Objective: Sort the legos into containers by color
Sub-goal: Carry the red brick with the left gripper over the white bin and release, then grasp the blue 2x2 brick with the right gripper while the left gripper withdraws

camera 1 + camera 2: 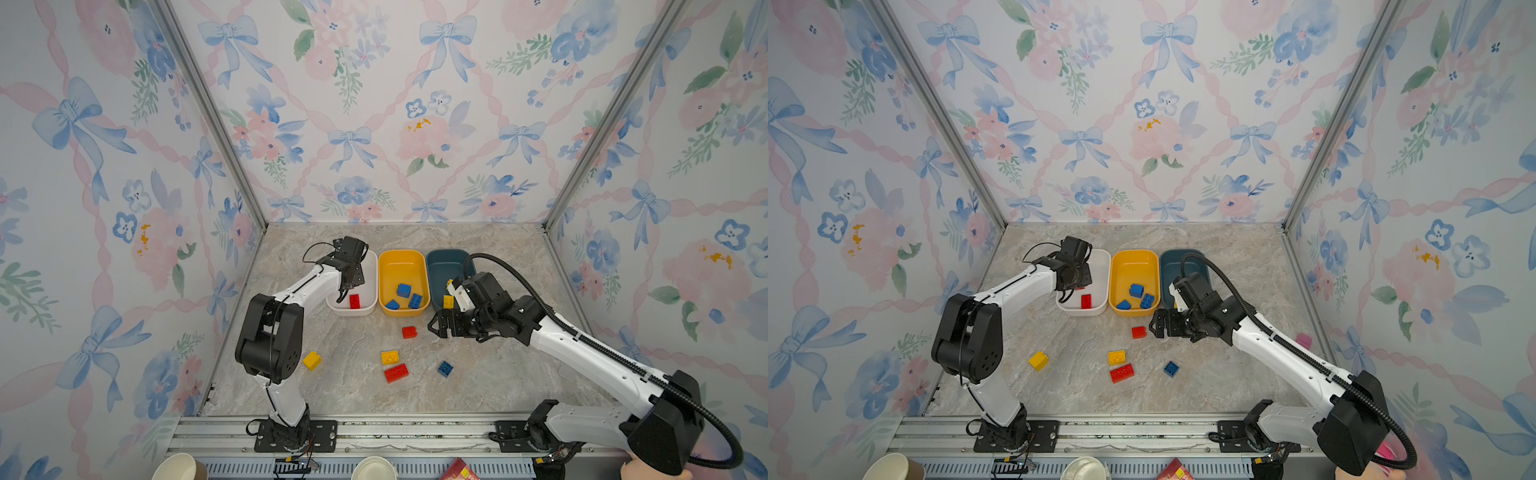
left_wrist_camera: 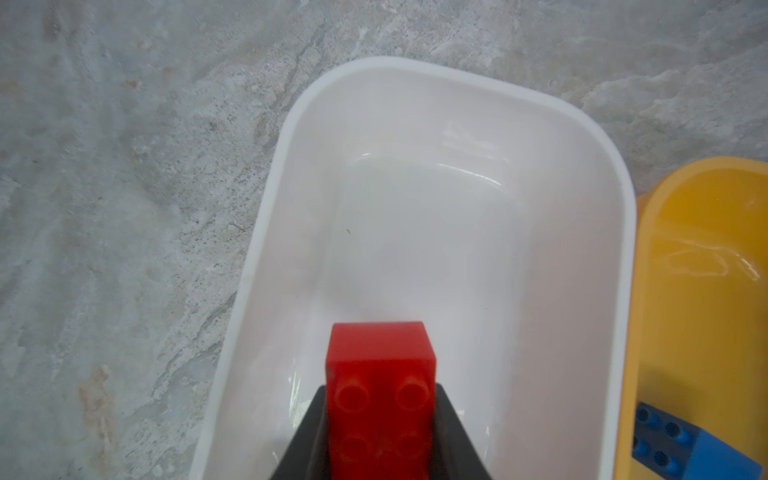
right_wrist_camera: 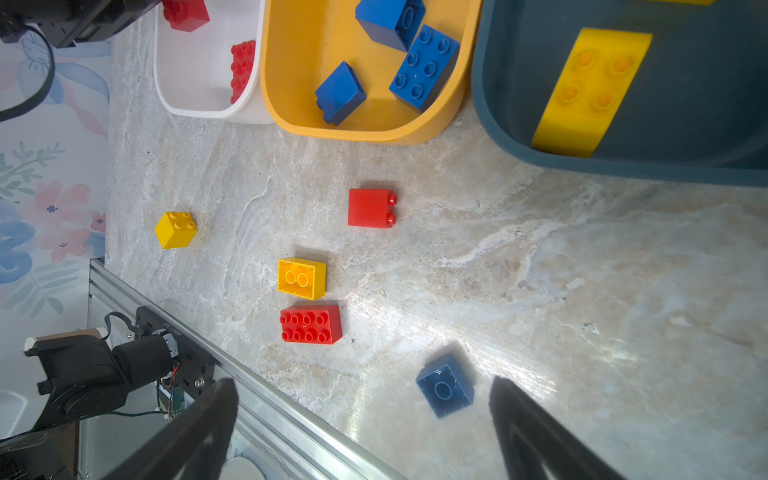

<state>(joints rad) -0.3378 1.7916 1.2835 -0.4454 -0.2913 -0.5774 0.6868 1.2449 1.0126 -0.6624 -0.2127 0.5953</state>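
A marble-patterned table [image 1: 498, 374] is seen from above, with two robot arms reaching in from its near edge. Three tubs stand in a row toward the far edge. They are a white tub [image 1: 361, 311] on the left, a yellow-orange tub [image 1: 401, 270] in the middle and a dark teal tub [image 1: 442, 270] on the right.

The left gripper [image 1: 348, 289] hangs over the white tub, clamped on a held red brick [image 2: 380, 374]. In the left wrist view the brick's studs face the camera and it sits between the two dark fingers, above the tub's floor. A second red brick [image 1: 354, 301] lies flat inside the same tub, at its near end.

The yellow-orange tub holds three blue bricks [image 1: 404, 289] clustered at its near end. The dark teal tub holds a yellow oblong brick [image 3: 590, 89], studs up (the right arm's wrist partly covers this tub in both top views).

The right gripper [image 1: 435, 328] hovers over the table just in front of the teal tub. Its jaws are spread wide with nothing between them.

Five bricks lie loose on the table:
- A small red brick [image 1: 409, 331] lies on its side, just beside the right gripper.
- A yellow square brick [image 1: 311, 360] sits nearer the left edge.
- An upturned yellow brick [image 1: 390, 357] lies just beside a red oblong brick [image 1: 396, 372], around the middle of the table.
- An upturned blue brick [image 1: 445, 368] sits to their right.
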